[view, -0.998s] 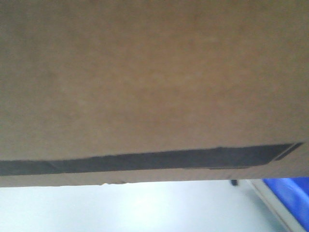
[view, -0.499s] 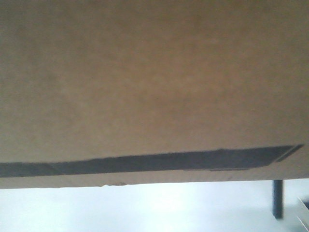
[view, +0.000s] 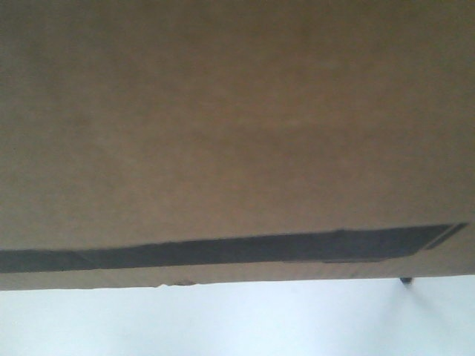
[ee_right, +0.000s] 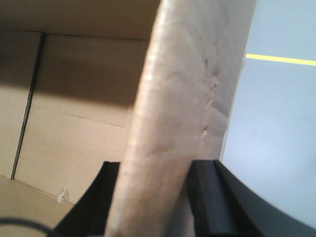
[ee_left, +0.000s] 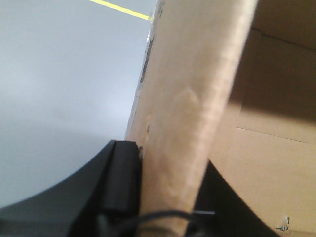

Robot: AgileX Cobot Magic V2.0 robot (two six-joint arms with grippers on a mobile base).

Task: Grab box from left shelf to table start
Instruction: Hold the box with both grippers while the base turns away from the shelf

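The cardboard box (view: 223,133) spans broadside between the arms — left gripper (ee_left: 165,173) and right gripper (ee_right: 155,190) each clenched on an opposite wall.

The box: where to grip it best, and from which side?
Grip the box by two opposite thin walls, coming over each free edge, one finger inside, one outside, as the left gripper and right gripper do. It fills the front view, so likely too wide for one gripper.
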